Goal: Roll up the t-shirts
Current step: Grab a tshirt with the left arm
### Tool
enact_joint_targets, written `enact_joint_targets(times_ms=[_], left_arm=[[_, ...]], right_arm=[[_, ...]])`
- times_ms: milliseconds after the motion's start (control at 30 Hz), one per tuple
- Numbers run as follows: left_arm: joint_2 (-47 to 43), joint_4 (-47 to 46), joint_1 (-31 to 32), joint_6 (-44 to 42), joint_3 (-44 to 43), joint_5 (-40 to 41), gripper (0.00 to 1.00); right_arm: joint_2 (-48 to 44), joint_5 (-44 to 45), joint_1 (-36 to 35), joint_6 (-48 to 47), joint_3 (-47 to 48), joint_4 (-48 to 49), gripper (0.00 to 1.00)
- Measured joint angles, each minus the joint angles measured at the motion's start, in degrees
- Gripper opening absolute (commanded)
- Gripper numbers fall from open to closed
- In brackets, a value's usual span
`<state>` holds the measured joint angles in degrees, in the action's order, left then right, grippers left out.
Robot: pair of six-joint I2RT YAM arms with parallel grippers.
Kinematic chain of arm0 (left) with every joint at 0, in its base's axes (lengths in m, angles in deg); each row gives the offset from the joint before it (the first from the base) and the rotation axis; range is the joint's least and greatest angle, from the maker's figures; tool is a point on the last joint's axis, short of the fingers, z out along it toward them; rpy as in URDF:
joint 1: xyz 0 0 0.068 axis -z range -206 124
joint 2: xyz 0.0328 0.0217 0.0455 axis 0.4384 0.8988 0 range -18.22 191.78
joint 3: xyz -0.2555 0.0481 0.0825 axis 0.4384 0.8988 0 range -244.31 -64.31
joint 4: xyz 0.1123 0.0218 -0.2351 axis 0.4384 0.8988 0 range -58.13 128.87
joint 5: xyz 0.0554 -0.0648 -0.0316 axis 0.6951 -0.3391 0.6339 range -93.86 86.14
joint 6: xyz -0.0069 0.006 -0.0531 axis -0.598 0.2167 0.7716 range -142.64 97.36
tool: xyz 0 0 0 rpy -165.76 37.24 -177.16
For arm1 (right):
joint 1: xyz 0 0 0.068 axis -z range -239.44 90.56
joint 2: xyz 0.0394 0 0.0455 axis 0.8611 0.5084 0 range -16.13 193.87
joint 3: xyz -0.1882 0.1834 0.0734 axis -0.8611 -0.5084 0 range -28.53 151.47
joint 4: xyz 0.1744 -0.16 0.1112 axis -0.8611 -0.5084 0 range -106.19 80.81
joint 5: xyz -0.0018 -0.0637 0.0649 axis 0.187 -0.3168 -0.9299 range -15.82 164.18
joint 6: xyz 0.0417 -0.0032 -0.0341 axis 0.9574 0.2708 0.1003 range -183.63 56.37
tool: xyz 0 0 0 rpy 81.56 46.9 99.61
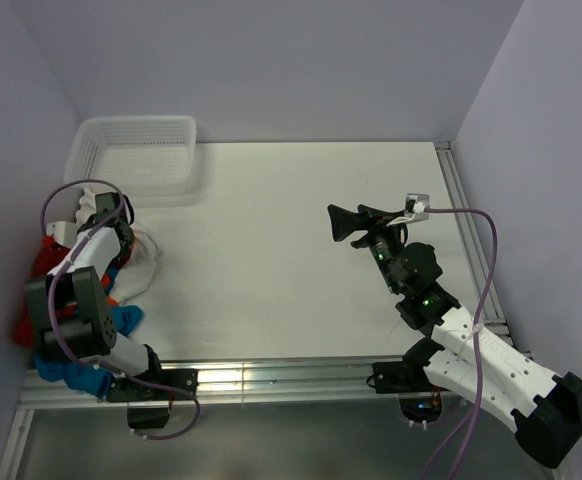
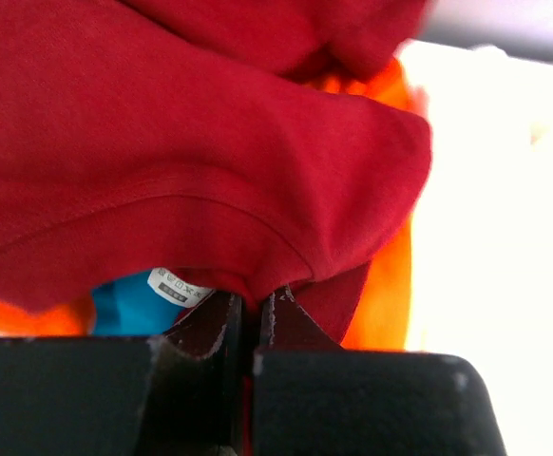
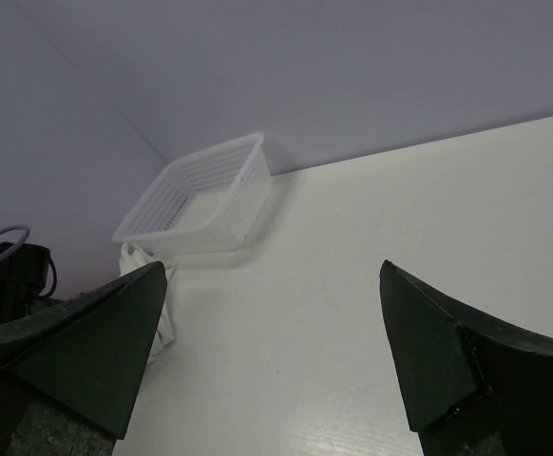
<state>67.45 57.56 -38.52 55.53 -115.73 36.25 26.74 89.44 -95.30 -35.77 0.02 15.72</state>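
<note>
A heap of t-shirts lies at the table's left edge: orange (image 1: pixel 43 262), white (image 1: pixel 147 256) and blue (image 1: pixel 125 320) cloth. My left gripper (image 1: pixel 119 242) is down in this heap. In the left wrist view a dark red t-shirt (image 2: pixel 191 142) fills the frame, and my left gripper (image 2: pixel 250 304) is shut on a fold of its edge. Orange cloth (image 2: pixel 390 285) and blue cloth (image 2: pixel 129 306) with a white label (image 2: pixel 180 285) lie beneath it. My right gripper (image 1: pixel 346 222) hangs open over the table's right half, its fingers (image 3: pixel 96 351) wide apart with nothing between them.
A white mesh basket (image 1: pixel 136 155) stands at the back left corner, just beyond the heap; it also shows in the right wrist view as the basket (image 3: pixel 210 195). Walls close in the left, back and right. A metal rail (image 1: pixel 271 378) runs along the near edge.
</note>
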Motion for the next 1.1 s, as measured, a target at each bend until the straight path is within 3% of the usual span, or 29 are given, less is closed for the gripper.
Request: enact_joint_targets(times_ms=[267,533,667,900,1100], left_arm=[[-0.11,17.09,14.60,4.63,-13.16,11.85,0.00],[-7.65,26.16,22.71,3.50,-21.94,14.84,0.00],[-14.29,24.79,29.00,-2.14,-25.83,15.04,0.00],[-24.72,13.18,36.68,-19.37,-29.44,4.11,0.00],[-26.45,8.50,38.64,-25.05,-32.11,-8.04,0.00]], right_arm=[[-0.04,0.15,0.00,-0.04,0.00,-0.02,1.00],[-0.13,1.84,0.00,-0.68,0.70,-3.02,1.00],[0.17,2.51,0.00,-1.11,1.29,-5.22,1.00],[-0.92,2.23,0.00,-1.60,2.34,-10.78,0.98],[-8.09,1.79,0.00,-1.88,2.34,-14.80,0.98]])
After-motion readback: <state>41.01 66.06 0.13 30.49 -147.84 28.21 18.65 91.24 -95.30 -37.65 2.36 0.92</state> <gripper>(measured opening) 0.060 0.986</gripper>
